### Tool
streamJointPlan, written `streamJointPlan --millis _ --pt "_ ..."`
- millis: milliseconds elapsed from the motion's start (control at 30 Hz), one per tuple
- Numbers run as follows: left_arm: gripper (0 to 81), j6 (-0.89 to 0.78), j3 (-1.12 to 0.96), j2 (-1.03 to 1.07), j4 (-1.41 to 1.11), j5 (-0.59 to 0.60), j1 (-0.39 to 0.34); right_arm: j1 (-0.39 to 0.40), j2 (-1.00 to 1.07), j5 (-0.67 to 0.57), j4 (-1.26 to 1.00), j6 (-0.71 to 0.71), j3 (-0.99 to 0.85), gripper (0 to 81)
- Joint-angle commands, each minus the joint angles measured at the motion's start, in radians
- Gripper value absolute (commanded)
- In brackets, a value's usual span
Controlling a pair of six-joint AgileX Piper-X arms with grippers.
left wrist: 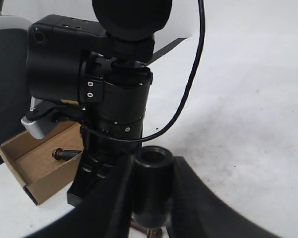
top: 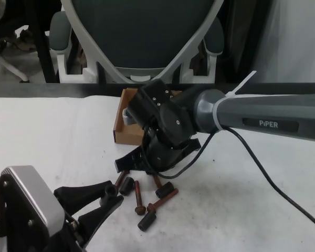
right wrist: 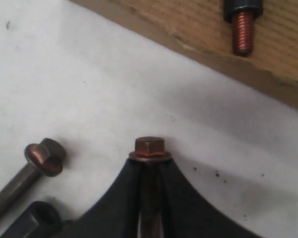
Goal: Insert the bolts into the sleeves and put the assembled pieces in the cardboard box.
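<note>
Across the white tabletop [top: 42, 136] both arms are crowding in just in front of the cardboard box [top: 122, 126] — and the step in hand is looking like the mating of one bolt with one sleeve. The left pincer [left wrist: 153, 198] is clamping a black sleeve [left wrist: 153, 171] upright, its open bore facing up. The right pincer [right wrist: 150, 198] is squeezing a coppery bolt [right wrist: 150, 148] by the shank, with the head poking out past the fingertips, low over the tabletop near the box wall. One assembled piece [right wrist: 242, 22] is lying in the box, while spare bolts and sleeves [top: 138, 197] are waiting close by. Next, I'm judging, the right arm is needing to lift, bring the bolt's free end round to that bore and line up the two axes — any tilt is risking a jam at the rim.
</note>
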Motion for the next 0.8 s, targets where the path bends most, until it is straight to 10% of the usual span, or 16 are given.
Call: streamJointPlan --millis 0,400,767 --pt "0.8 0.046 -0.004 -0.012 -0.004 0.034 0.001 0.014 -0.057 0.055 0.001 -0.051 0.009 0.3" --pt "0.8 0.261 -0.004 -0.012 -0.004 0.156 0.001 0.021 -0.217 0.062 -0.082 -0.065 0.065 0.3" --pt "0.8 0.166 -0.004 -0.012 -0.004 0.149 0.001 0.050 -0.511 0.023 -0.478 -0.023 0.498 0.3"
